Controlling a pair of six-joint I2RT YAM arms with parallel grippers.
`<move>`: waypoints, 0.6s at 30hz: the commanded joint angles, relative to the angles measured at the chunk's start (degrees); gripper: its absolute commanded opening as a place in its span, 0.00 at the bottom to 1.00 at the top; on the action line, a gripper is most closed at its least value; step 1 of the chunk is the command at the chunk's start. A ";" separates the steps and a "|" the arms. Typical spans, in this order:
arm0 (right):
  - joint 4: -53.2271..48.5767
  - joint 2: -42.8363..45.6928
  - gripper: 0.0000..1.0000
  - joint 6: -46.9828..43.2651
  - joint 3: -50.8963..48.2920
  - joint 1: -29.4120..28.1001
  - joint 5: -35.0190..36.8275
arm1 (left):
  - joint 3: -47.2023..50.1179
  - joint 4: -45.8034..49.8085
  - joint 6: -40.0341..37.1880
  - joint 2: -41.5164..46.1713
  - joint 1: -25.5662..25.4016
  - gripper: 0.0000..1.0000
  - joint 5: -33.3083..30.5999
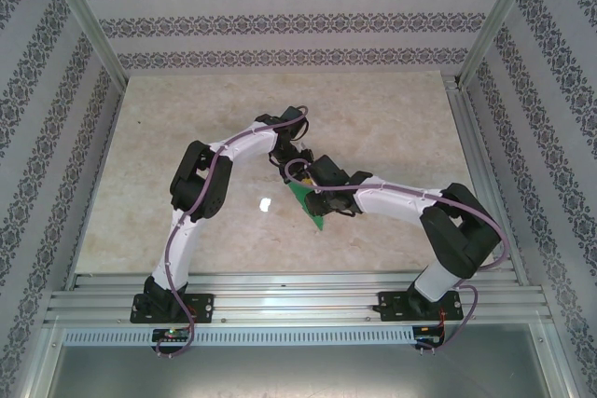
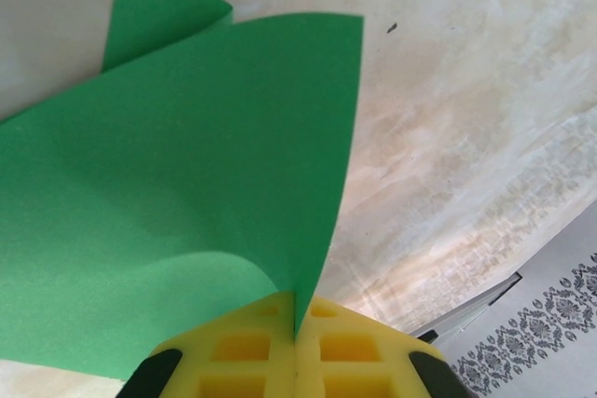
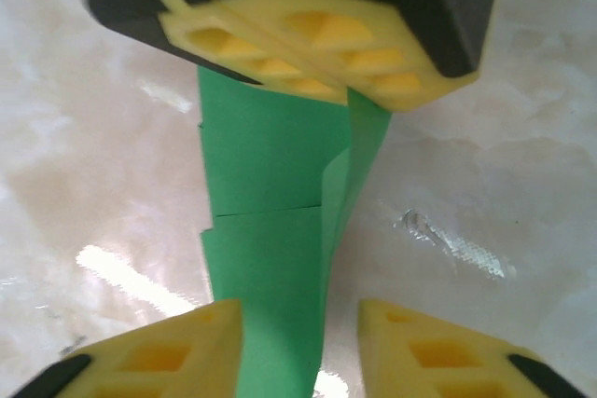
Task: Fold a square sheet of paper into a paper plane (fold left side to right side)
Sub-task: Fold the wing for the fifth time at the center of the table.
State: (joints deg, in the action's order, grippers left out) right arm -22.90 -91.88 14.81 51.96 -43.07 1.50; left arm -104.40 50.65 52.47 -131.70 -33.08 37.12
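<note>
Two pincers: left pincer [image 2: 296, 323] is clamping far end of green sheet [image 2: 187, 202]; right pincer [image 3: 300, 328], apart, is straddling its length.

1. Bench [image 1: 392, 118]: pale marbled top, glossy.
2. Small white spot [image 1: 266, 204] on it, just beside right end effector [image 1: 315, 200], L-arm side.
3. Scuffed shiny patch [image 3: 457, 244] fwd-right of same end effector.
</note>
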 commanded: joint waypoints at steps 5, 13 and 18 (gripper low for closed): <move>5.91 13.68 0.56 3.08 -8.08 7.07 -15.14 | 4.21 -3.04 -5.76 4.35 -0.37 0.00 1.76; 27.00 14.91 0.34 17.67 -19.14 16.56 -32.17 | 12.99 -10.28 -10.01 9.25 0.76 0.00 1.73; 33.79 10.97 0.26 23.53 -21.33 16.56 -33.61 | 13.78 -13.66 -10.91 8.60 0.95 0.00 4.71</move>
State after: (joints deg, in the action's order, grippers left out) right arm 2.33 -79.40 32.84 31.55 -26.59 -28.08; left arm -90.72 41.15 44.18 -124.44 -32.64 39.09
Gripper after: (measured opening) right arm 0.274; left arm 0.057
